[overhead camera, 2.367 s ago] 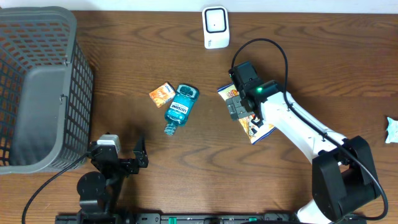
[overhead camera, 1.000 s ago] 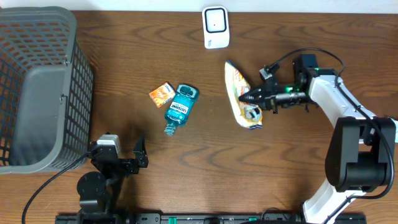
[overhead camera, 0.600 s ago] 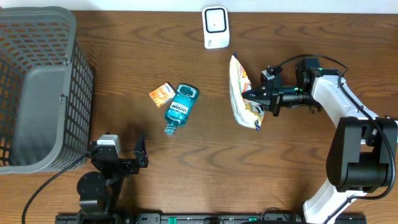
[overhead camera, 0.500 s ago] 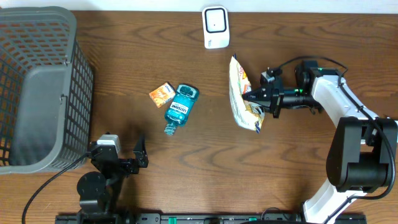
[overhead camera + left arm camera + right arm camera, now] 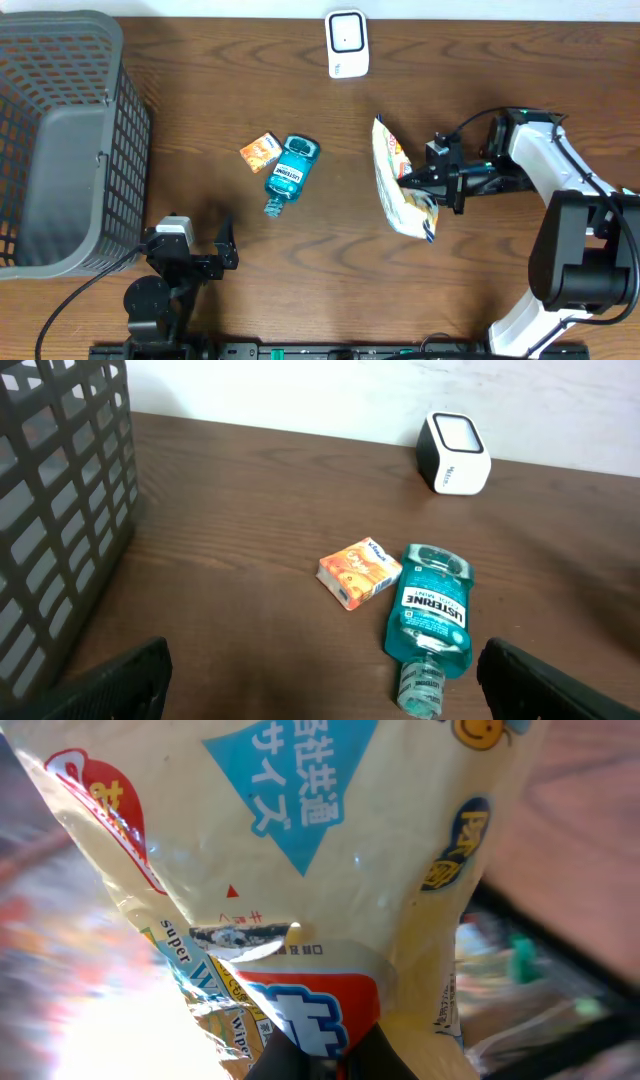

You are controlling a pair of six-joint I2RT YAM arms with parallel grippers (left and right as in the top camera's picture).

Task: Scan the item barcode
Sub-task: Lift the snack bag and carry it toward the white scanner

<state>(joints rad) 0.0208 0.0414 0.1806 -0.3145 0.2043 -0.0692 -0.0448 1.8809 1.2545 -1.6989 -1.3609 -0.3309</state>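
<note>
Two arms work at a brown wooden desk (image 5: 200,80). The right tool (image 5: 405,180) is pressed together on a yellow bag of wiper sheets and pinches it at its right edge. Seen from overhead, the bag hangs clear of the desk on edge, its long side running from upper left to lower right. It is right of centre, below the white scanner (image 5: 347,43) and well apart from it. In the right wrist view the bag (image 5: 300,870) fills almost the whole picture — pale yellow film with a blue triangle of Japanese print and a red patch low down, just above the dark fingertips (image 5: 290,1065). No barcode can be made out on the side that shows.

The scanner stands upright at the far edge of the desk. Near the middle lies a teal mouthwash bottle (image 5: 288,175) on its side, cap toward the near edge, with a small orange box (image 5: 262,152) just beside its upper left corner. A dark mesh basket (image 5: 130,130) occupies the left end.

The left tool (image 5: 195,250) sits low at the near left — its jaws spread wide and holding nothing, with the bottle (image 5: 430,620), the box (image 5: 360,572) and the scanner (image 5: 455,453) ahead of it.
</note>
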